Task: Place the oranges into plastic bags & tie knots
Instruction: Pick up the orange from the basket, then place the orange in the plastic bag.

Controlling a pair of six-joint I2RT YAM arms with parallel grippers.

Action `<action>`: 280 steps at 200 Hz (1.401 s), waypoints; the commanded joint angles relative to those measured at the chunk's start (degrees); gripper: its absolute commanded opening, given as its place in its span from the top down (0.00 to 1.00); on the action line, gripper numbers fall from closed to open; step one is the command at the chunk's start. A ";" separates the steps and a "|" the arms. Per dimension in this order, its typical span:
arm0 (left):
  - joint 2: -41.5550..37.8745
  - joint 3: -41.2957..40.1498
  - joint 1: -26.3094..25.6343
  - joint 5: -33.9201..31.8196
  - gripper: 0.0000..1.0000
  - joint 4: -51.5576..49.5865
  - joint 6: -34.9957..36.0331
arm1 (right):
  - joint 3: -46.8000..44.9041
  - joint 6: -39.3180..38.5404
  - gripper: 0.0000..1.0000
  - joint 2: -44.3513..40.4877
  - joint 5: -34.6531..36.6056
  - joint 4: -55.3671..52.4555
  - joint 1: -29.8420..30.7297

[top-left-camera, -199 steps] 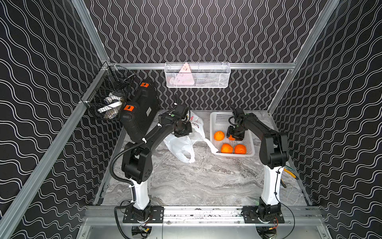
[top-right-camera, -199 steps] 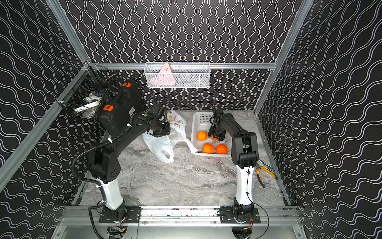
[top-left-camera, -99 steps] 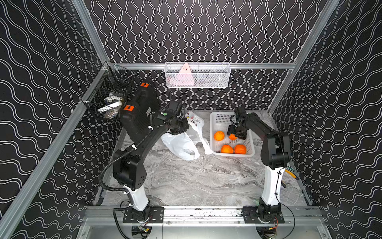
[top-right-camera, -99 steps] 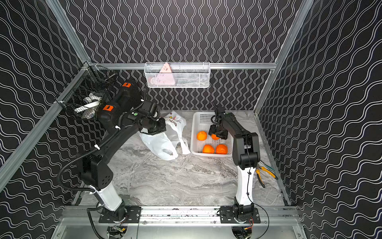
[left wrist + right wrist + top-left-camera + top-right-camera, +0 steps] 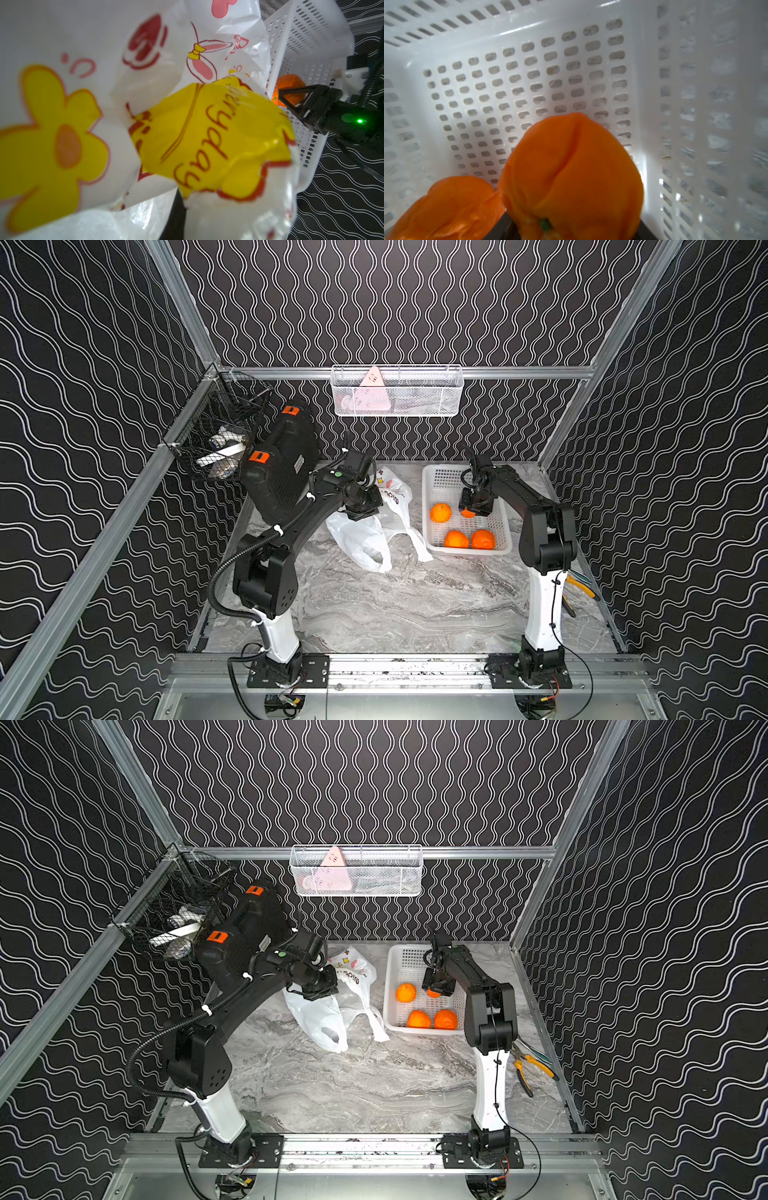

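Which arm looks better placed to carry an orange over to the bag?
Right: the right gripper grips an orange inside the white basket; the left gripper is busy holding the plastic bag.

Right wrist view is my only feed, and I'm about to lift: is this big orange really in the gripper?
Observer: Yes. The left wrist view shows the right gripper closed around the orange, with a finger across its side.
Operator: Where's the bag?
Observer: The plastic bag is beside the basket. The shut left gripper holds it up, and its handles lie on the table.
Operator: How many more are in the basket?
Observer: Both top views show three other oranges: one next to the gripper and two at the near end.
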 commanded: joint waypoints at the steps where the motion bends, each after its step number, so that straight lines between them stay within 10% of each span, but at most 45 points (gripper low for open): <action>1: 0.75 -0.56 0.10 1.31 1.00 2.43 -1.33 | 0.37 -0.45 0.48 -2.61 1.54 -1.72 0.02; 109: 2.35 1.96 1.41 4.91 1.00 2.56 3.20 | -20.17 12.10 0.50 -33.92 -25.76 12.27 17.56; 160: 1.91 2.18 1.40 6.44 1.00 2.88 3.16 | -16.51 16.57 0.50 -25.81 -24.42 19.47 27.00; 280: 0.71 -0.40 1.85 13.54 1.00 4.93 8.30 | -2.36 15.24 0.42 -3.67 -20.23 24.13 27.06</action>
